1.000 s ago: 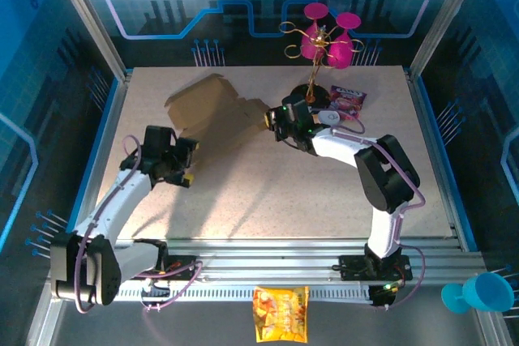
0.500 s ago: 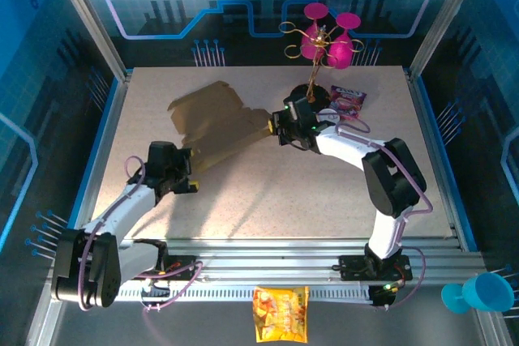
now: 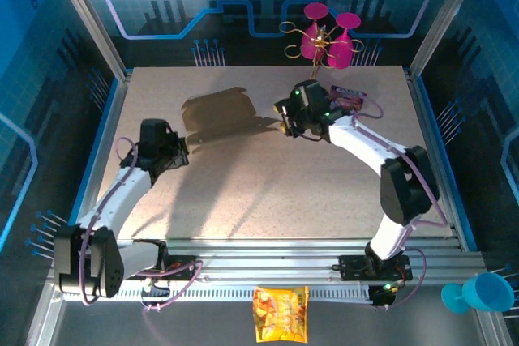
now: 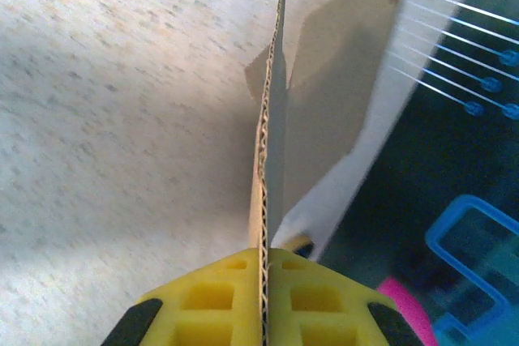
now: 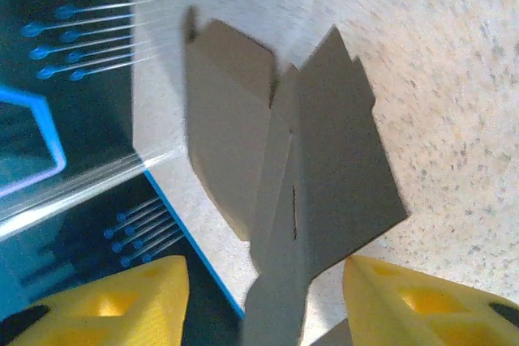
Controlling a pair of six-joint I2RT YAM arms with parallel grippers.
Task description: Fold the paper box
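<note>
The paper box (image 3: 219,110) is an unfolded brown cardboard sheet, tilted up on edge over the back left of the table. My left gripper (image 3: 177,152) is shut on its near left edge. In the left wrist view the corrugated edge of the box (image 4: 272,119) runs straight up from between the yellow fingers of the left gripper (image 4: 263,261). My right gripper (image 3: 285,124) is at the sheet's right end. In the right wrist view the right gripper (image 5: 261,269) is open, and a flap of the box (image 5: 332,160) passes between its wide-apart fingers without being pinched.
A gold stand with pink cups (image 3: 326,41) rises at the back behind the right arm, and a purple snack packet (image 3: 349,97) lies beside it. A yellow-orange snack bag (image 3: 280,313) and a blue cup (image 3: 483,291) sit beyond the front rail. A blue rim (image 3: 107,135) borders the table.
The box has swung from lying nearly flat to standing on edge and shifted toward the back. The right gripper rose and moved back right; the left gripper moved slightly back and left.
</note>
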